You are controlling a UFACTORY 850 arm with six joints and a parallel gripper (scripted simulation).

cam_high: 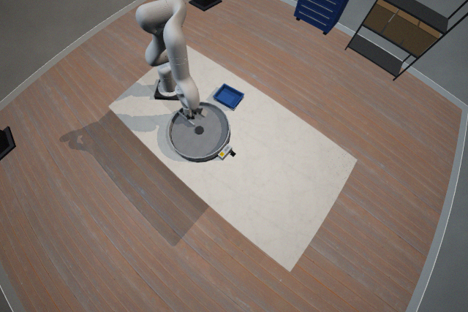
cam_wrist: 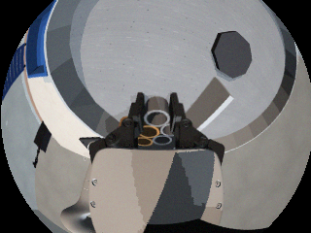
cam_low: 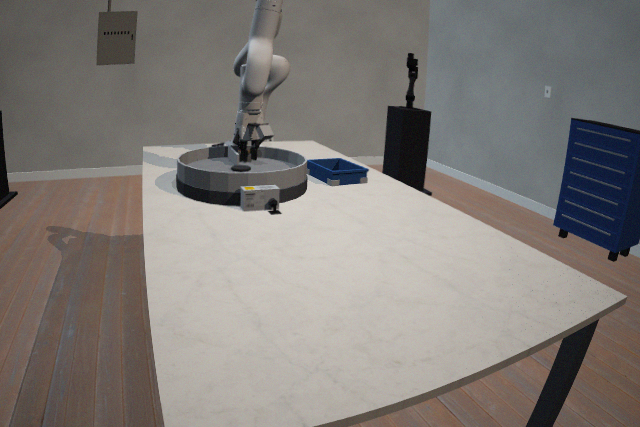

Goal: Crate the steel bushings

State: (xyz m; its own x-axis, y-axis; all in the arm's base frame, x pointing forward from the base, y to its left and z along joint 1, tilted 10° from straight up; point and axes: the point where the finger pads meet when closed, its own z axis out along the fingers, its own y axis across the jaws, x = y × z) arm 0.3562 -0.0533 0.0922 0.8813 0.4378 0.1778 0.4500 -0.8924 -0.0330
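My gripper (cam_high: pixel 191 116) (cam_low: pixel 248 157) (cam_wrist: pixel 156 101) is down inside the turning table (cam_high: pixel 211 142) (cam_low: pixel 206 180) (cam_wrist: pixel 146 49), near its rim on the arm's side. It is shut on a steel bushing (cam_wrist: pixel 157 102), whose open end faces the wrist camera. Close behind it in the wrist view are brass-coloured bushings (cam_wrist: pixel 151 126) and a grey steel-looking bushing (cam_wrist: pixel 162 145), partly hidden by the gripper. The blue crate (cam_high: pixel 223 102) (cam_low: pixel 351 177) (cam_wrist: pixel 36 49) stands beside the turning table; no bushing shows in it in the top view.
A thin upright guide plate (cam_high: pixel 185 116) (cam_wrist: pixel 208 104) stands inside the turning table right beside the fingers. A dark hub (cam_high: pixel 199 129) (cam_low: pixel 240 168) (cam_wrist: pixel 233 54) is at its centre. The table's rim wall surrounds the gripper. A small control box (cam_high: pixel 225 152) (cam_low: pixel 259 199) sits outside the rim.
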